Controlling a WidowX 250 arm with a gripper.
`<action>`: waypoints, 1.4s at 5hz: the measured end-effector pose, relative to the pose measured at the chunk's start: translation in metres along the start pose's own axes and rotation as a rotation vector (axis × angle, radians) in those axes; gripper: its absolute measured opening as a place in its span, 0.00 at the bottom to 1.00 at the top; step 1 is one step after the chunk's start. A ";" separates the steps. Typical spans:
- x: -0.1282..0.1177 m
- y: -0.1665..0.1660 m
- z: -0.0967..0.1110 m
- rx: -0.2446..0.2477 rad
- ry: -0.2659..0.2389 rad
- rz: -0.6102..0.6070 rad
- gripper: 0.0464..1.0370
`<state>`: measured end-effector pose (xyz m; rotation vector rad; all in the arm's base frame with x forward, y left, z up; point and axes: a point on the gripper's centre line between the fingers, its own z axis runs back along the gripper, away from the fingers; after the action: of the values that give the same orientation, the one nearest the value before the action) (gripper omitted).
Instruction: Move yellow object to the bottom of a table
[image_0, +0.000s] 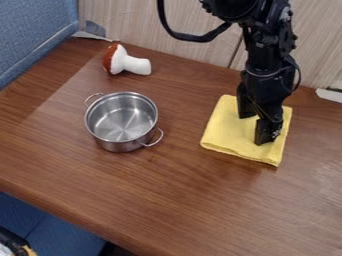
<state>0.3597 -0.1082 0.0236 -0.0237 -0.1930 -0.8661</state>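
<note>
Over on the far left, a blue padded panel (37, 37) stands along the end of the wooden table (80, 172). Near the back of the table lies a mushroom-shaped toy (125, 61), on its side, red cap to the left and white stem pointing right. Nearer to me than the toy sits a shiny metal pot (121, 122), upright and lidless, one wire handle at its back left, the other at its front right.

Well apart from the pot, to its right, there's the yellow cloth (230, 132), folded and lying flat toward the back of the table, well away from the front edge. The black claw (254, 126) hangs right over it, spread wide, with yellow showing between its two fingers. Whether the tips touch the fabric, I can't tell. Farther right, a white strip (330, 95) lies by the pale wall (167, 30).
</note>
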 end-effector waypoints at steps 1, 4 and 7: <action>-0.009 -0.006 0.001 0.004 0.001 -0.016 0.96; -0.061 -0.037 0.015 -0.019 0.069 -0.077 0.96; -0.113 -0.079 0.049 0.023 0.130 -0.126 0.96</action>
<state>0.2208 -0.0696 0.0474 0.0671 -0.0831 -0.9878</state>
